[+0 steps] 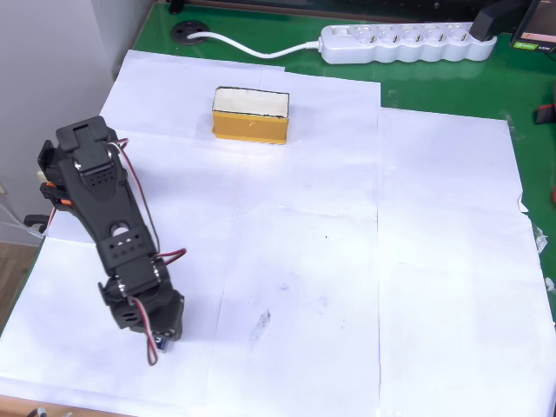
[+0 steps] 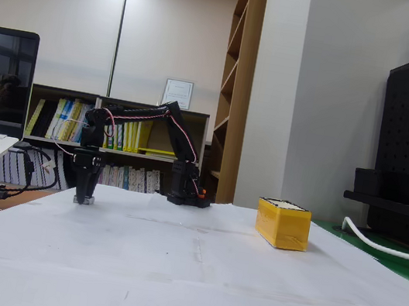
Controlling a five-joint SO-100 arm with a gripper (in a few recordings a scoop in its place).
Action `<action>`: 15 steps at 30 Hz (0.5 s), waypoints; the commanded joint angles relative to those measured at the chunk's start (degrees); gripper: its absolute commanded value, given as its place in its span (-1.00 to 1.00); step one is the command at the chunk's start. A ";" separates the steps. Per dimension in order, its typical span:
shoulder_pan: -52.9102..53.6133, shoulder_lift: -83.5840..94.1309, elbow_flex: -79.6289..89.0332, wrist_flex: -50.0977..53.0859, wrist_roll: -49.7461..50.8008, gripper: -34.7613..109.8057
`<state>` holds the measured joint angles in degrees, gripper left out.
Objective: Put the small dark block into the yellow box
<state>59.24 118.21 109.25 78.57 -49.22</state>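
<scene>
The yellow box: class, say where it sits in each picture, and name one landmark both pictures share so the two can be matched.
Overhead view: the yellow box lies upper centre on the white paper, below the white power strip.
Fixed view: it stands right of centre on the paper, right of the arm's base.
Shared landmark: the black robot arm, reaching down to the paper with its gripper far from the box.

Black SO-100 arm with exposed wiring

The arm [image 1: 113, 226] was matte black plastic throughout, built of blocky angular segments, with thin red, white and black wires looping loosely along its links, small orange parts near its base, and a stubby black gripper [image 2: 85, 197].
</scene>
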 commanded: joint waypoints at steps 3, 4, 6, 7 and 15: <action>0.70 -1.93 -0.70 -0.26 0.09 -0.52; 0.70 -1.93 -0.70 -0.44 0.09 -0.52; 0.88 -2.11 -0.70 -0.62 -0.35 -0.52; 0.88 -2.37 -0.88 -0.44 -0.88 -0.52; 1.67 -12.57 -3.96 1.49 -5.36 -0.52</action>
<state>59.77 113.29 104.06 78.31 -53.61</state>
